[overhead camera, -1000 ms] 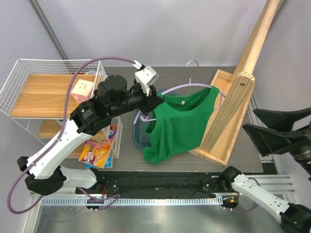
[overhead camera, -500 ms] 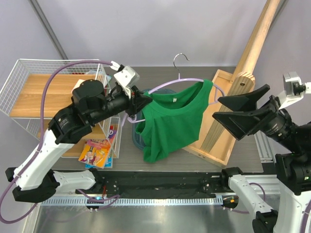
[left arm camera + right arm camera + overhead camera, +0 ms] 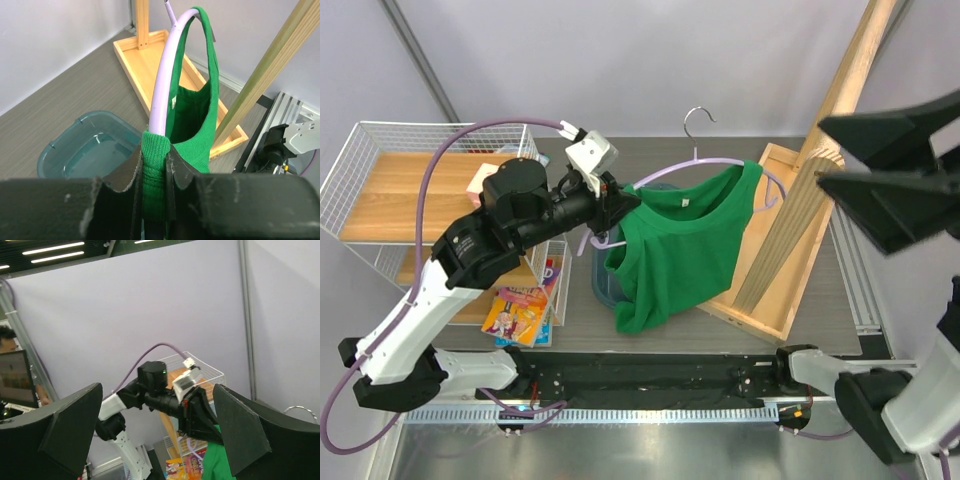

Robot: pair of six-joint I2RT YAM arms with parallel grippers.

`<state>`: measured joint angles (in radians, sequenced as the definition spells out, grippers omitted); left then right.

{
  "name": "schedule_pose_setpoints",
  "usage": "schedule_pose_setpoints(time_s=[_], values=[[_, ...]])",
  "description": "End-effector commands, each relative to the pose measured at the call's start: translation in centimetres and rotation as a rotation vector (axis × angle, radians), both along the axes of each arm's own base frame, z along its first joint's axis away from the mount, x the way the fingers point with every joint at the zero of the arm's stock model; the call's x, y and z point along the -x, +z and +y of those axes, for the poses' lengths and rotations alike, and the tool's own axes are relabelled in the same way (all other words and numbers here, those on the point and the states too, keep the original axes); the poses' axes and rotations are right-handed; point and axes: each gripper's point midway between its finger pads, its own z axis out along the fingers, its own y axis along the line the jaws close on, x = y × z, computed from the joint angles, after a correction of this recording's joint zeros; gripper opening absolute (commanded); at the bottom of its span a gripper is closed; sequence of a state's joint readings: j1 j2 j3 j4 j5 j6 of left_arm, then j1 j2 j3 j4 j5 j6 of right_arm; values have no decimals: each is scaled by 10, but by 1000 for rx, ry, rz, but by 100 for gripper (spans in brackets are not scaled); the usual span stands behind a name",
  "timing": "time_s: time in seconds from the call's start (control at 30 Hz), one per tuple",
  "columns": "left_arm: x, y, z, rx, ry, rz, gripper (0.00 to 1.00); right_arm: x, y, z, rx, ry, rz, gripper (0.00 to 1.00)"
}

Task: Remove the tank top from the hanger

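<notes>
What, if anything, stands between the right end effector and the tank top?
From above, the leaning wooden post appears between the raised right end effector and the tank top. The right wrist view, though, shows only a bit of the top, partly hidden behind the gripper's own finger.

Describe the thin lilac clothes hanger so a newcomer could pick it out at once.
Start at the tall wooden pole stand on the right of the grey table and look left to the bright green tank top held up mid-table. The thin lilac clothes hanger is the curved bar through its shoulders. Unlike the purple robot cable, it is topped by a silver hook.
</notes>
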<state>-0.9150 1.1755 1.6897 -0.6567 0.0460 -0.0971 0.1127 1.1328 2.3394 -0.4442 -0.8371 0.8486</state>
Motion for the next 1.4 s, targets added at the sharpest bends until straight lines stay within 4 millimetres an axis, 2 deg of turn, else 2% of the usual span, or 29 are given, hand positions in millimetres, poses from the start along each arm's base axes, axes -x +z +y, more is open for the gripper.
schedule_pose_setpoints(time_s=[0.0,0.07,0.2,0.43,0.6,0.67,0.7,0.73,0.8,0.83,0.87,0.9,0.93,0.97,1.0,1.03,1.1,1.13,1.17,1.23,1.27,1.33,1.37], values=[[3,59,10,166,24,-120,0,-88,0,1,-43,-47,196,96],[3,59,13,160,30,-127,0,-101,6,1,-69,-41,199,96],[2,56,14,139,35,-135,0,-112,11,3,-94,-14,211,95],[-1,48,10,123,35,-125,0,-118,7,7,-97,33,242,93],[-4,40,7,122,37,-111,0,-122,-1,19,-69,75,261,93],[-5,38,6,119,37,-107,0,-113,-10,43,-34,163,265,93],[-5,38,5,118,35,-106,0,-116,-20,52,-21,171,316,93],[-4,37,5,117,34,-103,0,-101,-28,75,14,258,331,93],[-5,37,5,115,37,-104,0,-90,-45,103,65,307,340,93],[-4,37,7,112,37,-104,0,-69,-55,127,99,385,358,93],[-4,36,7,109,37,-103,0,-59,-61,140,137,387,316,93],[-3,36,7,107,35,-103,0,-64,-73,148,161,320,362,92],[-6,36,12,104,65,-109,0,-55,-68,149,157,299,343,92],[-5,36,14,100,68,-107,0,-28,-72,160,191,342,301,92],[-5,36,15,100,70,-109,0,-26,-73,163,186,320,302,92],[-4,36,17,100,73,-111,0,-27,-82,170,202,297,319,93],[-3,36,22,96,78,-114,0,-17,-89,179,229,295,302,92],[-2,35,23,92,78,-114,0,-26,-100,184,248,228,316,93],[0,36,27,88,82,-119,0,-21,-104,185,261,219,309,93],[4,29,34,68,90,-105,0,-27,-122,188,310,169,302,94],[6,22,37,61,93,-89,0,-35,-127,185,322,122,305,94],[16,27,50,105,98,-102,0,-43,-134,174,345,62,299,92],[17,20,51,105,98,-94,0,-50,-134,168,344,10,300,91]])
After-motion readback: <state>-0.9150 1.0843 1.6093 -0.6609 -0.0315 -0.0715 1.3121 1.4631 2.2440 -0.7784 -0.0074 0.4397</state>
